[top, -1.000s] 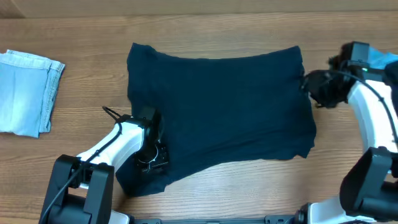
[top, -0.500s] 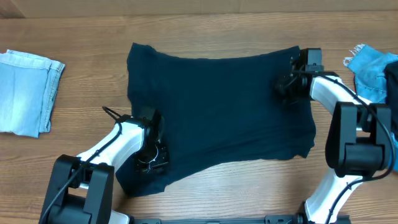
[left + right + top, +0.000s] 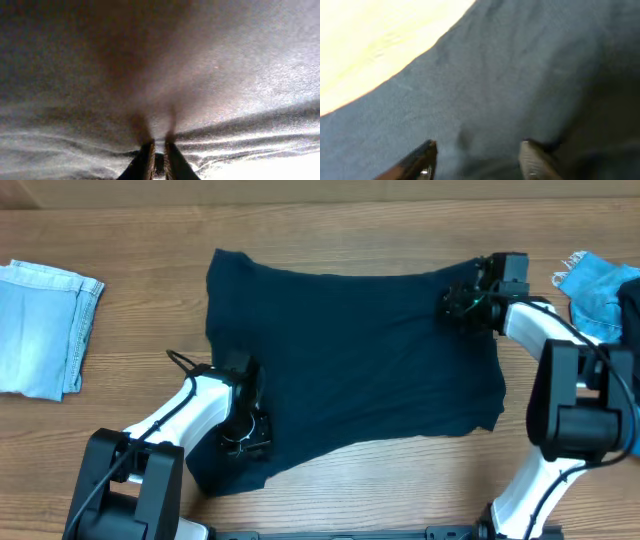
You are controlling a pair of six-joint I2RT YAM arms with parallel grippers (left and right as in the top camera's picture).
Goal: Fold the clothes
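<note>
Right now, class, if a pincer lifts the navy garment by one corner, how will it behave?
Probably floppy: the garment lies flat with wavy edges, and creases gather at the left pincer, so it should drape and sag. It is likely light, since the cloth looks thin. If pushed, it may bunch up rather than slide cleanly on the wooden table.

The bright blue denim piece point(image 3: 598, 288) is cut by the right edge; the thin dark navy garment point(image 3: 350, 360) is blurred in both wrist views.
</note>
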